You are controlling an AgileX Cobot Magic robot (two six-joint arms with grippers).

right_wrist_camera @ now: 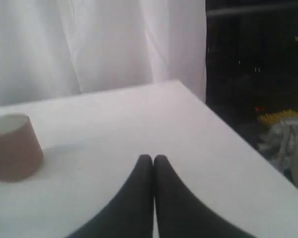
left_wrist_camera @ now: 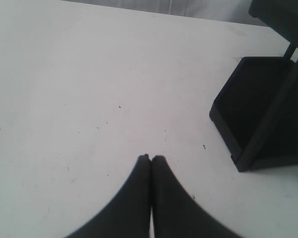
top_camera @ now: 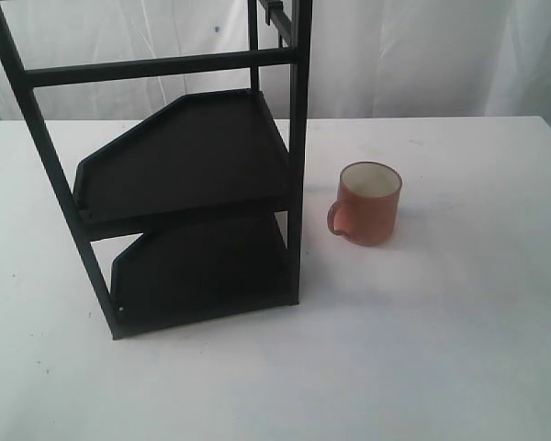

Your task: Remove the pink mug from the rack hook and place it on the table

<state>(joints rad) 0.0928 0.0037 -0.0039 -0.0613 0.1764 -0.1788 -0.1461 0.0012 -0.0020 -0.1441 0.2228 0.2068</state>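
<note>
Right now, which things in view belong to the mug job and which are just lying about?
Job: pink mug, upright on the table; rack hook, at the frame's top; left pincer and right pincer, both shut.
Lying about: black tray shelves; white curtain.

both hands [left_wrist_camera: 150, 157] [right_wrist_camera: 152, 157] closed, empty.

The pink mug [top_camera: 369, 204] stands upright on the white table [top_camera: 441, 358], right of centre, white interior showing, loop handle turned left. The black rack hook [top_camera: 274, 12] juts out at the top edge, well apart.
</note>
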